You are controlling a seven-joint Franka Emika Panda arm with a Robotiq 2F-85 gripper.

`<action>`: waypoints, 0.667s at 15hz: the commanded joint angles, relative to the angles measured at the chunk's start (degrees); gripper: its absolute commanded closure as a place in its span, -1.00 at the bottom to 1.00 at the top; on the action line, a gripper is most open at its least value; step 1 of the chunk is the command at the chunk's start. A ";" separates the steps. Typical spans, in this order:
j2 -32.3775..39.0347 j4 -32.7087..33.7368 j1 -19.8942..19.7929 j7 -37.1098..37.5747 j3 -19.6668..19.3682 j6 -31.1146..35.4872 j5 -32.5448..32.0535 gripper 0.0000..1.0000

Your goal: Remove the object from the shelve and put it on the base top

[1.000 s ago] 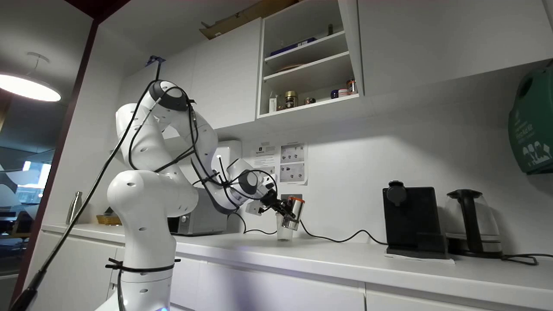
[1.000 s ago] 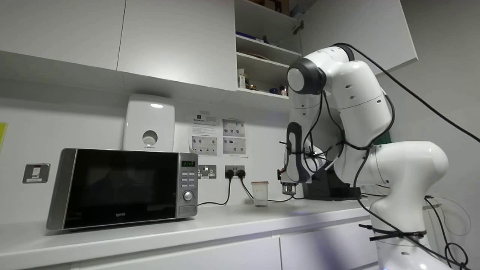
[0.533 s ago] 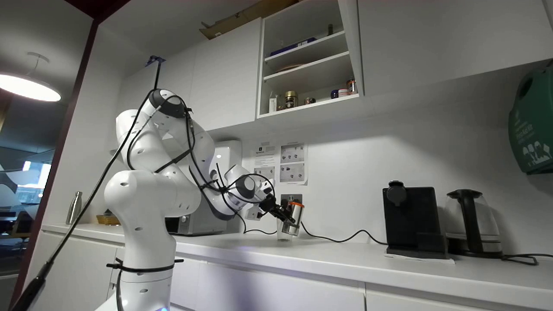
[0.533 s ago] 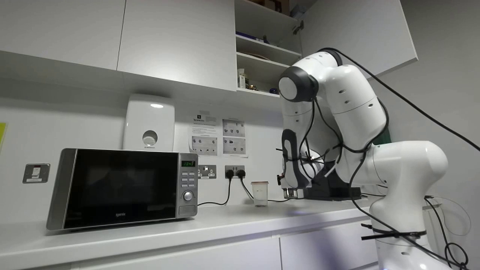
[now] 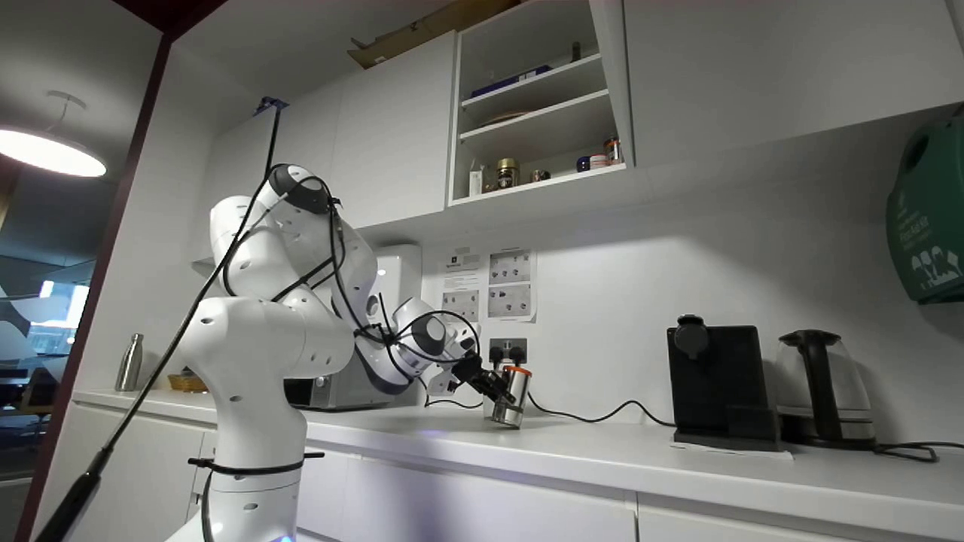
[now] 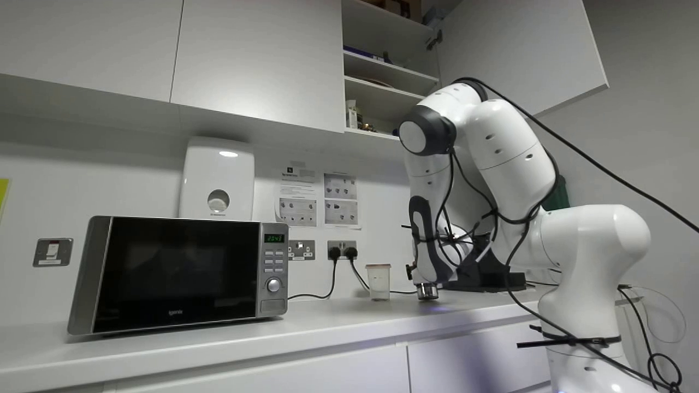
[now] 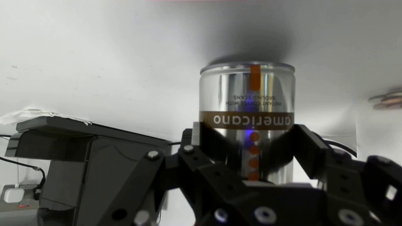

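The object is a silver cylindrical coffee can with an orange rim (image 5: 517,388). It shows in both exterior views (image 6: 427,292) and large in the wrist view (image 7: 248,91), where its label is upside down. My gripper (image 5: 509,395) is shut on its sides, with dark fingers around it in the wrist view (image 7: 246,135). The can is tilted, its bottom very close to the white base top (image 5: 602,444); I cannot tell if it touches. The base top also shows in the wrist view (image 7: 125,62). The open white shelve (image 5: 535,114) is above, holding several jars.
A clear lidded cup (image 6: 379,282) stands by the wall near the can. A microwave (image 6: 185,273) stands along the counter. A black coffee machine (image 5: 715,384) and a kettle (image 5: 825,391) stand farther along. Cables (image 5: 595,418) run along the wall. A cabinet door (image 6: 519,49) hangs open.
The arm has lowered, bringing the gripper and the held can down toward the base top. The can stays tilted in the grip.
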 commanded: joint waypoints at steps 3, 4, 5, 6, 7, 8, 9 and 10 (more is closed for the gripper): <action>-0.90 0.11 -1.98 0.52 2.34 0.03 0.07 0.03; -0.80 0.11 -2.50 0.49 2.77 0.03 -0.13 0.03; -0.64 0.12 -3.07 0.36 3.15 0.03 -0.41 0.03; -0.14 0.14 -3.58 0.11 3.49 -0.39 -0.95 0.03; 0.94 0.13 -3.39 -0.33 3.38 -1.69 -1.68 0.03; 1.54 0.11 -3.31 -0.57 3.39 -3.16 -2.23 0.03; 2.82 0.18 -3.11 -0.93 2.99 -4.05 -2.80 0.03; 3.60 0.25 -2.76 -1.18 2.45 -4.60 -3.30 0.03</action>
